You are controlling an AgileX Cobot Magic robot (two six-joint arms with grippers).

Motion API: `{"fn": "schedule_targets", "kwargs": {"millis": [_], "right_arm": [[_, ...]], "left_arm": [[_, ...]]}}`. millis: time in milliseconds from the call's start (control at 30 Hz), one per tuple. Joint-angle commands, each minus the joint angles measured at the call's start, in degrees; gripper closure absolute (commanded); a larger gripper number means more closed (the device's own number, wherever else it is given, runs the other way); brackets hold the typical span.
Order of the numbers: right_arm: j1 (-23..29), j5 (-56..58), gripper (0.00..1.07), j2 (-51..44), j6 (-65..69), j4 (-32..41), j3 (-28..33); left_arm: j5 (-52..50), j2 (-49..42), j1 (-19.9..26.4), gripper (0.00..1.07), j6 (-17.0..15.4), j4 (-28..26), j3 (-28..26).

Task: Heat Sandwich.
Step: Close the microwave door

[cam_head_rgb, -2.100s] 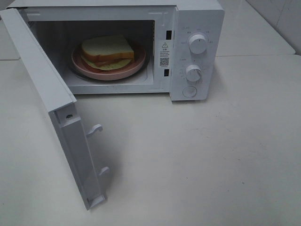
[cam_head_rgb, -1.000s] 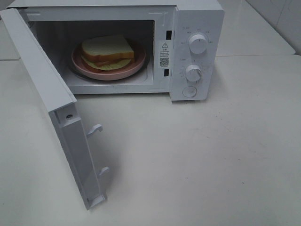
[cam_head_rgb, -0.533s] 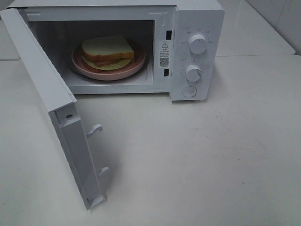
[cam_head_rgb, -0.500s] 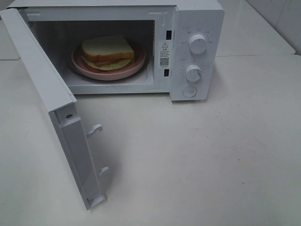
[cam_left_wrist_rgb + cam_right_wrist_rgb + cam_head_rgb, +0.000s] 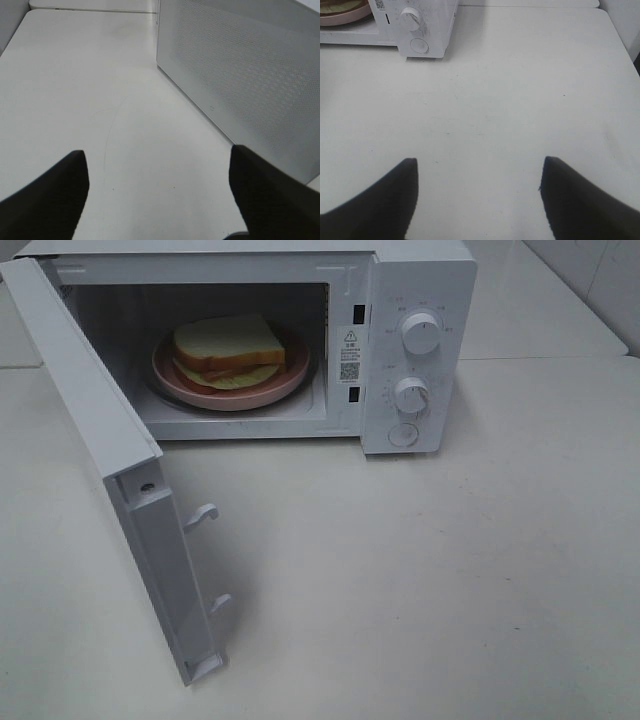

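White tabletop [image 5: 450, 570] here, sandwich [image 5: 228, 345] sits on its pink plate [image 5: 232, 400] inside the microwave [image 5: 420, 280], door [image 5: 90, 410] hanging out toward 7 o'clock, looks nearest my left gripper [image 5: 159, 150], which like my right gripper [image 5: 480, 159] gapes wide, empty.

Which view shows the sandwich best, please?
The exterior high view: the sandwich sits whole on its plate inside the microwave. The right wrist view catches only a sliver of filling; the left wrist view shows none.
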Motion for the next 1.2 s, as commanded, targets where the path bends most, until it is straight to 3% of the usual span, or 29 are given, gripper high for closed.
{"fn": "schedule_targets", "kwargs": {"millis": [33, 1200], "right_arm": [[0.1, -0.5, 0.39, -1.5, 0.3, -0.3, 0.2], [0.1, -0.5, 0.39, -1.5, 0.3, -0.3, 0.2]], "left_arm": [[-0.9, -1.2, -0.2, 0.35, -0.1, -0.1, 0.2], [-0.9, -1.2, -0.2, 0.35, -0.1, 0.2, 0.2]]}}
